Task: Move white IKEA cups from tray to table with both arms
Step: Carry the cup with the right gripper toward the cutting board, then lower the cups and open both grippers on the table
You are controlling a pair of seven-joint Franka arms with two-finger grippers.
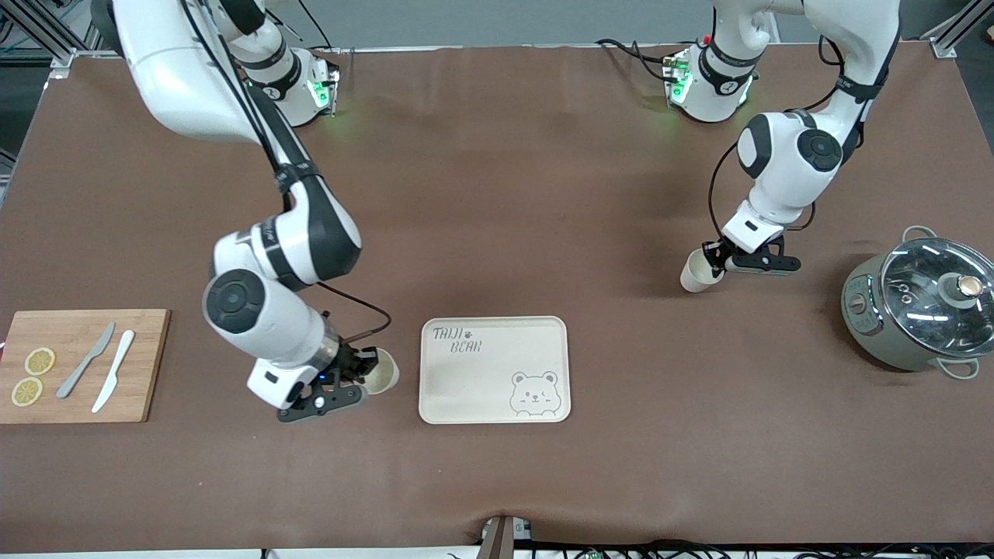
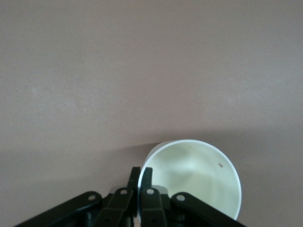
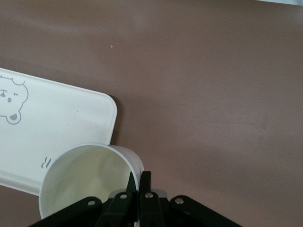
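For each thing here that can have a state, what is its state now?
Left gripper: shut on a white cup's rim, over bare table.
Right gripper: shut on the other white cup's rim, beside the tray.
Bear tray: nothing on it.
Pot: glass lid on.

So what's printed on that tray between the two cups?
The tray is cream-white, with a grey winking bear and "TAIJI BEAR" lettering; the front view shows it best.

Matt brown table cover [image 1: 497, 194], glossy white cups [image 1: 383, 371], wooden board [image 1: 81, 365], glass-lidded pot [image 1: 920, 303]
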